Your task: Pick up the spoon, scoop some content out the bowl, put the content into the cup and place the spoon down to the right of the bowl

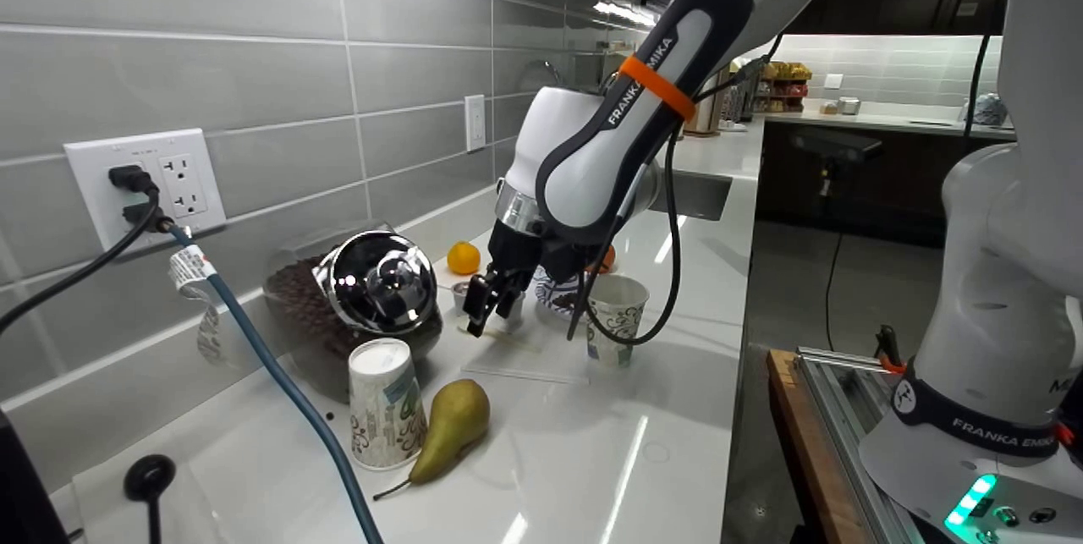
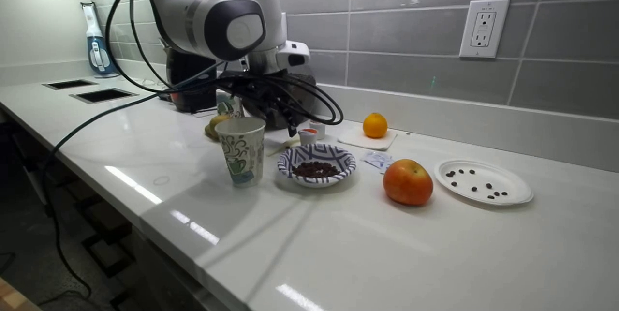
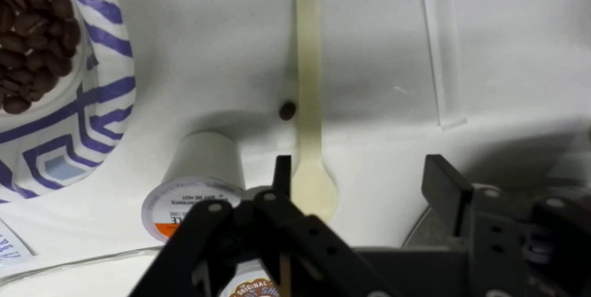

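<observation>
Hovering over the flat pale wooden spoon (image 3: 309, 103), holding nothing

Hangs above the white counter (image 2: 411, 253) with the black two-fingered gripper (image 3: 361, 181), fingers spread wide apart and clasping nothing. In the wrist view, has the spoon's oval head between the fingers, closer to the left one, with the handle running away and a single brown bean (image 3: 287, 111) just left of it. In an exterior view, at the middle: the round white paper bowl with blue geometric print (image 2: 314, 154), part-filled with brown beans (image 2: 316, 170). On its far left side, the spoon, lying flat. Left of the bowl, a tapered white paper cup with green scroll print (image 2: 242, 151), standing upright. To the right, a red-orange apple (image 2: 407, 182), then a round white plate (image 2: 500, 175) with scattered beans (image 2: 474, 188). In an exterior view, at left: a tipped clear jar (image 1: 317, 246) with a shiny metal lid (image 1: 385, 282) and, nearer, a green pear (image 1: 457, 421) beside an upturned printed cup (image 1: 385, 404).
</observation>
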